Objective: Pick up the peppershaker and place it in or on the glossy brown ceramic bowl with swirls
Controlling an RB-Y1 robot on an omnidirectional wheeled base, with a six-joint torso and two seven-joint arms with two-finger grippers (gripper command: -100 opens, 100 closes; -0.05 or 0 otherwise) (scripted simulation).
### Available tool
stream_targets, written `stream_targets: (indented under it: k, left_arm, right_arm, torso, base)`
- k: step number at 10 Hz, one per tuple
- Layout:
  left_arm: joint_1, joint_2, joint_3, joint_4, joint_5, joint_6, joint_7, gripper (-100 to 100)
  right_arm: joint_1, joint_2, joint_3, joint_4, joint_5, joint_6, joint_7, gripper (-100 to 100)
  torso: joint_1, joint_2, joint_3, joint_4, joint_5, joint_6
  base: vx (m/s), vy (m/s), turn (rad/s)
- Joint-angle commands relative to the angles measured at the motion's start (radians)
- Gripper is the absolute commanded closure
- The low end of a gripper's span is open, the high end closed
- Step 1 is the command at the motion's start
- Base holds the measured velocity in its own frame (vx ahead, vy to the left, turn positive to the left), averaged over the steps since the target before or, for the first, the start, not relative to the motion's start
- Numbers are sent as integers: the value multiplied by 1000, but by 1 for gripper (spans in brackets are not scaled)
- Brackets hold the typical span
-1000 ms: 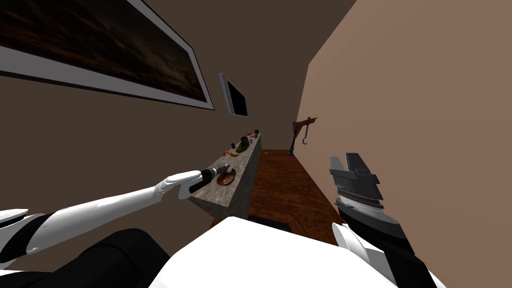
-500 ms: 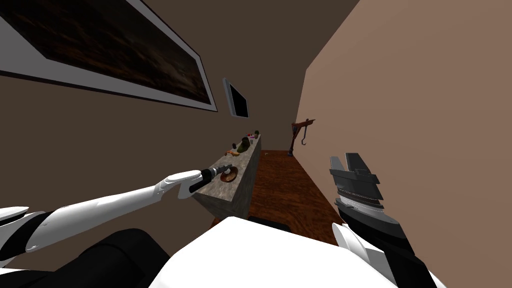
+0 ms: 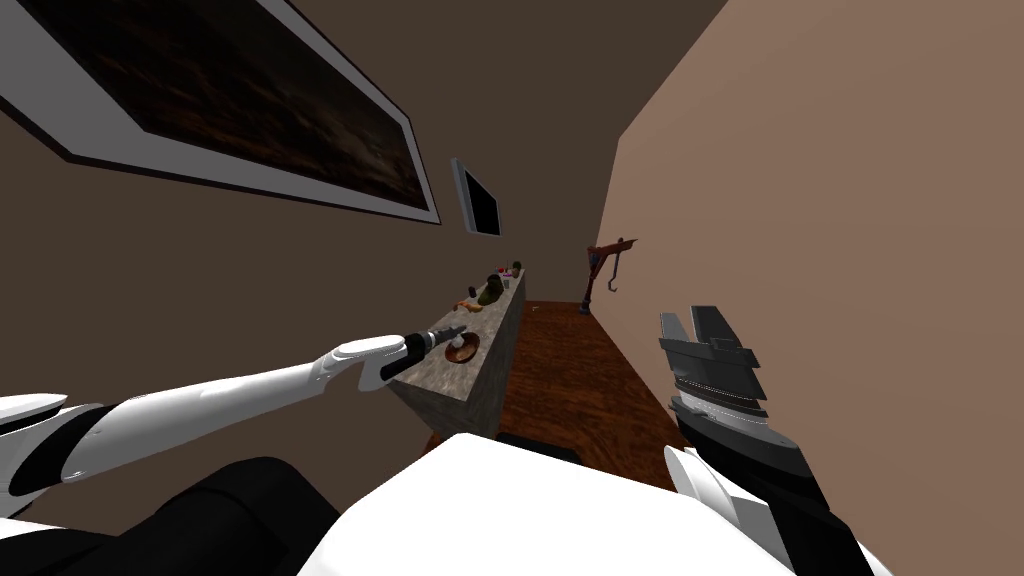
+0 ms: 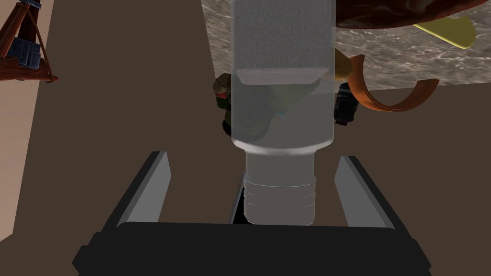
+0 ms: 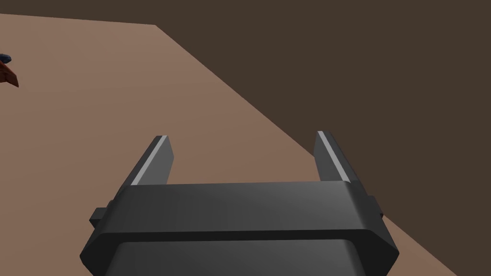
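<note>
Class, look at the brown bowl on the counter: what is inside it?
A clear shaker with grey filling lies in the brown bowl. Its cap end sits between the fingers of the open left pincer, which do not touch it. The bowl's floor beneath the shaker is covered.

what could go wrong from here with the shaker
The left gripper is open around the clear peppershaker, whose cap is close to the gripper body; a skewed retreat could knock it over. It seems to rest at the brown bowl near the counter end, so a tip might send it off.
</note>
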Motion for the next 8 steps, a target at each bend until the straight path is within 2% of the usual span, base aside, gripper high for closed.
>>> stream_targets:
  k: [1,3,6,7,8]
  left_arm:
    - [24,41,33,-38,6,19,27,-100]
    - [24,92,49,-72,22,36,53,-100]
    - [24,168,74,-123,45,62,92,-100]
    - [13,168,58,-123,45,62,92,-100]
    - [24,168,74,-123,45,62,92,-100]
  right_arm:
    - [0,0,0,0,0,0,0,0]
    - [0,0,0,0,0,0,0,0]
    - [0,0,0,0,0,0,0,0]
    - [0,0,0,0,0,0,0,0]
    - [0,0,0,0,0,0,0,0]
  torso:
    - [0,0,0,0,0,0]
    - [1,0,0,0,0,0]
    - [-3,0,0,0,-1,0]
    - [-3,0,0,0,-1,0]
    - [-2,1,0,0,0,0]
  base:
    - [31,29,89]
    - [23,26,98]
    - [18,-19,59]
    - [11,-10,35]
    - [7,-7,22]
